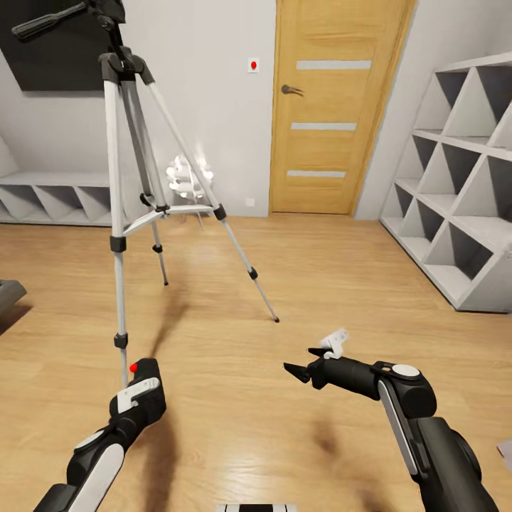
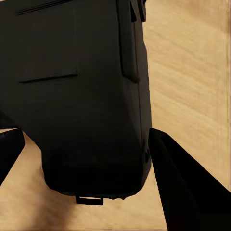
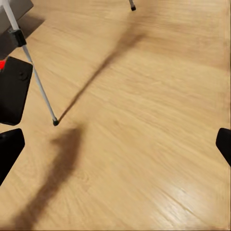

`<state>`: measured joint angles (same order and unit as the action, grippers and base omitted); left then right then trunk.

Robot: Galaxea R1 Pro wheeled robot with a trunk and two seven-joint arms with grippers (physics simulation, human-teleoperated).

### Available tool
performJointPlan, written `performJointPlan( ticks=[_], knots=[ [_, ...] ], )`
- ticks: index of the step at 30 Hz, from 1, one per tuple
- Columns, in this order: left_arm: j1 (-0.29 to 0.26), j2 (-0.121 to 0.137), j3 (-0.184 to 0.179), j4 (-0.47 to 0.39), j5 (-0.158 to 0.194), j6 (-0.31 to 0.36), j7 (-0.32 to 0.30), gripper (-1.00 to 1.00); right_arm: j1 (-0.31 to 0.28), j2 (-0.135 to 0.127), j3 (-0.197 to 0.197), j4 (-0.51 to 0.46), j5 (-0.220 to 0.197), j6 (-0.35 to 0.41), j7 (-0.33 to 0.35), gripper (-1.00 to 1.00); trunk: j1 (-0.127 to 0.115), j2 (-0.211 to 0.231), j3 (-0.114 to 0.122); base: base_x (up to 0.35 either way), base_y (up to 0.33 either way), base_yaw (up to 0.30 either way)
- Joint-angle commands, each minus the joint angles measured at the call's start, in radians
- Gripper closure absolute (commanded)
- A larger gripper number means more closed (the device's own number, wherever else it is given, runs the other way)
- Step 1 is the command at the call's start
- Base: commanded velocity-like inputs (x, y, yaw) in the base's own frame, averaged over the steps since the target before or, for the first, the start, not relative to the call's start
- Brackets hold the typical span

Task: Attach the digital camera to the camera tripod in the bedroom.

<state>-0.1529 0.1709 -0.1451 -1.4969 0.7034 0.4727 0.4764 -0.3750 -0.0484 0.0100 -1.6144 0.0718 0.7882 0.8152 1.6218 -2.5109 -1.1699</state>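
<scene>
Clamped on the digital camera (image 2: 82, 96), the left gripper (image 2: 86, 159) has one dark finger on each side of the black body, which fills the space between them above the wood floor (image 2: 192, 62). From the head view, that left gripper (image 1: 140, 387) sits low and left, and the camera (image 1: 146, 371) shows only as a small black block with a red dot at its tip, just beside the nearest foot of the camera tripod (image 1: 135, 178). That tripod stands upright on the floor, three silver-grey legs splayed, black head and long handle at the top left. Further right, the right gripper (image 1: 297, 370) hovers over bare floor, jaws spread wide and holding nothing; its wrist view shows both fingertips (image 3: 9, 149) far apart.
</scene>
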Motion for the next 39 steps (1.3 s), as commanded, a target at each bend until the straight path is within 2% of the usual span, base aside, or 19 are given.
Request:
performJointPlan(
  ticks=[1,6,16,21,29,39],
  knots=[
    [0.0,0.001,-0.009,-0.001,0.007,0.002,0.008,1.0,-0.001,0.0,0.0,-0.001,0.008,0.003,0.007,-1.0,-0.001,0.0,0.003,-0.005,-0.003,-0.265],
    [0.0,0.002,-0.03,-0.001,0.007,0.009,0.001,1.0,-0.005,-0.001,-0.008,-0.001,0.008,0.003,0.007,-1.0,-0.003,0.001,0.022,-0.003,-0.002,-0.265],
    [0.0,0.002,-0.037,0.004,0.008,0.018,-0.004,1.0,-0.007,-0.001,-0.012,-0.001,0.008,0.005,0.007,-1.0,-0.007,0.003,0.061,0.0,0.0,-0.239],
    [-0.001,0.001,-0.037,0.008,0.008,0.019,-0.005,1.0,-0.007,-0.001,-0.014,-0.001,0.008,0.007,0.007,-1.0,-0.01,0.005,0.08,0.0,0.0,-0.079],
    [-0.002,0.001,-0.036,0.01,0.008,0.02,-0.006,1.0,-0.025,-0.001,-0.015,-0.001,0.008,0.085,0.007,-1.0,-0.013,0.006,0.111,0.0,0.0,-0.035],
    [-0.002,0.002,-0.036,0.01,0.008,0.02,-0.007,1.0,-0.03,-0.001,-0.015,-0.001,0.009,0.097,0.007,-1.0,-0.018,0.009,0.147,0.0,0.0,-0.092]
  ],
)
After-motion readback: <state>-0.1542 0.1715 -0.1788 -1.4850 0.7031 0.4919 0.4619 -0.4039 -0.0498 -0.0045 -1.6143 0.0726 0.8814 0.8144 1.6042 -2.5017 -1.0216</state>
